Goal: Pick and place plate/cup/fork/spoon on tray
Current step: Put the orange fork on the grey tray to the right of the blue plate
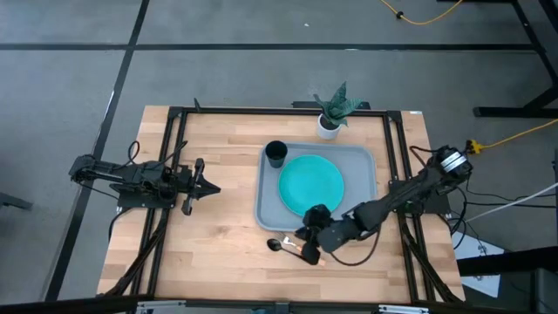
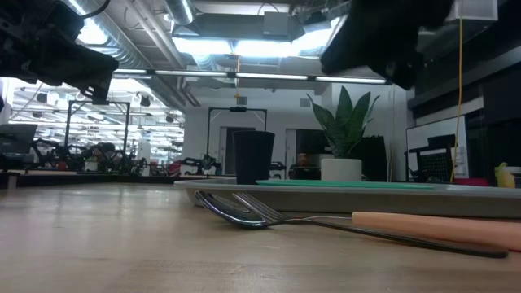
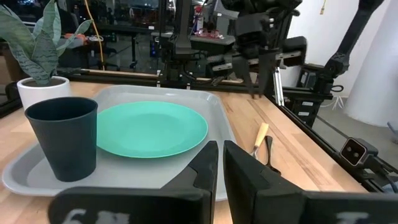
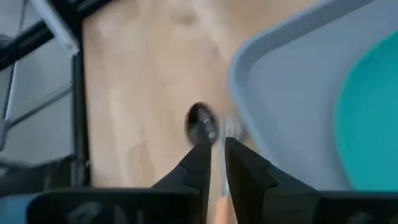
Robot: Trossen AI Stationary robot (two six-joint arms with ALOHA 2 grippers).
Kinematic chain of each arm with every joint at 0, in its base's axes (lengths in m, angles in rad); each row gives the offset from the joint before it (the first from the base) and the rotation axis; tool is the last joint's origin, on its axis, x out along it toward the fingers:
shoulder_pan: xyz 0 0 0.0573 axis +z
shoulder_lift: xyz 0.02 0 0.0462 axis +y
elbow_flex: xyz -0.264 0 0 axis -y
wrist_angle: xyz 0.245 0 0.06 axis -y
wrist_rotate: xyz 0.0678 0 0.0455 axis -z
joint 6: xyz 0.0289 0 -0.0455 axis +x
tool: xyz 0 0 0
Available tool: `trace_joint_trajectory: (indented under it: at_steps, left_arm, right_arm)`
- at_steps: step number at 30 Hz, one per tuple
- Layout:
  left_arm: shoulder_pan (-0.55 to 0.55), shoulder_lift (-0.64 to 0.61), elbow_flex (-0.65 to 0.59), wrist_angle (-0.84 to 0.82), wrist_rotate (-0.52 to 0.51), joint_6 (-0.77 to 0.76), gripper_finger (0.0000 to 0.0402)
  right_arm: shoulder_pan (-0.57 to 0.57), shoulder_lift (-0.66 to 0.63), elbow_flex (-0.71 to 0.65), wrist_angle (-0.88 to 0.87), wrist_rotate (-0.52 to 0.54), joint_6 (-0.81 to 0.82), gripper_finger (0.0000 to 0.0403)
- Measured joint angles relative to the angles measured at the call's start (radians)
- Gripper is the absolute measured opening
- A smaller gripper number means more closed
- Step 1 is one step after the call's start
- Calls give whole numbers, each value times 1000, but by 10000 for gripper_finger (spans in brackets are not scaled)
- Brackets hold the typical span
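Note:
The teal plate (image 1: 311,183) and the black cup (image 1: 275,154) stand on the grey-blue tray (image 1: 266,209). The fork (image 2: 431,228) with its tan handle and the dark spoon (image 2: 224,210) lie side by side on the wood just in front of the tray's near rim. My right gripper (image 1: 299,241) hovers above them, fingers close together and pointing down at a slant. In its wrist view (image 4: 214,152) the spoon bowl (image 4: 202,121) lies just beyond the fingertips. My left gripper (image 1: 214,187) waits shut at the table's left, clear of everything.
A white pot with a green plant (image 1: 331,118) stands at the table's far edge behind the tray. A black frame (image 1: 174,157) runs along the table's edges. Bare wood lies between my left gripper and the tray.

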Motion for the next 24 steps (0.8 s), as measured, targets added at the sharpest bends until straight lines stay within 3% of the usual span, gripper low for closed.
trace_joint_trajectory:
  at_steps: [4,9,14,21,24]
  left_arm:
    - [0,0,0,0,0,0,20]
    - [0,0,0,0,-1,0,20]
    - [0,0,0,0,-1,0,20]
    - [0,0,0,0,0,0,20]
    - [0,0,0,0,1,0,20]
  right_arm:
    - [-15,39,104,-89,-70,53,53]
    - [-16,89,208,-258,89,100,53]
    - [-15,121,237,-342,89,116,53]
    - [-39,180,235,-395,-106,294,53]
    - [-47,192,234,-400,-120,317,53]
